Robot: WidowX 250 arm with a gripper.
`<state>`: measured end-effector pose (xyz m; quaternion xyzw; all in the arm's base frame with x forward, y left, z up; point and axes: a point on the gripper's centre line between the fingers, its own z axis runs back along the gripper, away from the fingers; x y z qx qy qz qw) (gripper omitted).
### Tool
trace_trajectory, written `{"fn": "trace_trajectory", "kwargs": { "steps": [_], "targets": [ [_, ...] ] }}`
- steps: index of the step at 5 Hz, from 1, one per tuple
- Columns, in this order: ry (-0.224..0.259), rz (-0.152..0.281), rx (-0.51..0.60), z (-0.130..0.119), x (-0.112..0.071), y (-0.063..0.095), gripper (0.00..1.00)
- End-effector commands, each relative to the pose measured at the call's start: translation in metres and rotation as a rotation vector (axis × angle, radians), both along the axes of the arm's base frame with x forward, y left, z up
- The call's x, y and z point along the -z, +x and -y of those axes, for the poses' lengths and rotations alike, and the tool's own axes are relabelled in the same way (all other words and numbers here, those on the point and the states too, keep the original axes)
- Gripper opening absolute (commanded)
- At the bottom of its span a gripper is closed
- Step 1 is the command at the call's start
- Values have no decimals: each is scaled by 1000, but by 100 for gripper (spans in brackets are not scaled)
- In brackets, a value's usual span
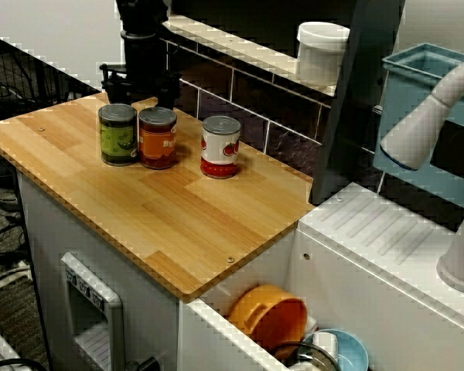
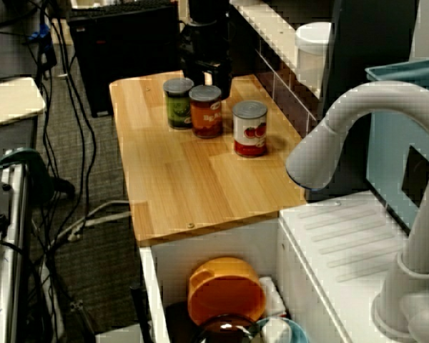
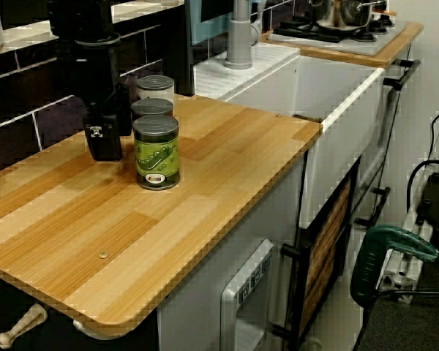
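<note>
Three cans stand in a row on the wooden counter: a green can, an orange can touching it, and a red-and-white tomato can a little apart. My black gripper hangs low just behind the green and orange cans, near the tiled wall. Its fingers stand apart and hold nothing. The cans hide its fingertips in the view from the counter's front.
A white cup sits on the ledge above the dark tiled wall. Right of the counter is a sink holding an orange bowl, with a grey faucet and a blue rack. Beyond it is a stove.
</note>
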<state>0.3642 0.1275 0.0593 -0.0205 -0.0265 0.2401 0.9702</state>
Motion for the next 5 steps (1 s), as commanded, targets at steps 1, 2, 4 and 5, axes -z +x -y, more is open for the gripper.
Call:
{"fn": "trace_trajectory", "kwargs": {
  "steps": [1, 2, 4, 5],
  "targets": [
    [11, 83, 7, -8, -36, -9, 100],
    [-2, 72, 37, -5, -38, -13, 100],
    [-4, 64, 17, -9, -39, -13, 100],
    [-9, 43, -30, -15, -36, -8, 100]
  ]
}}
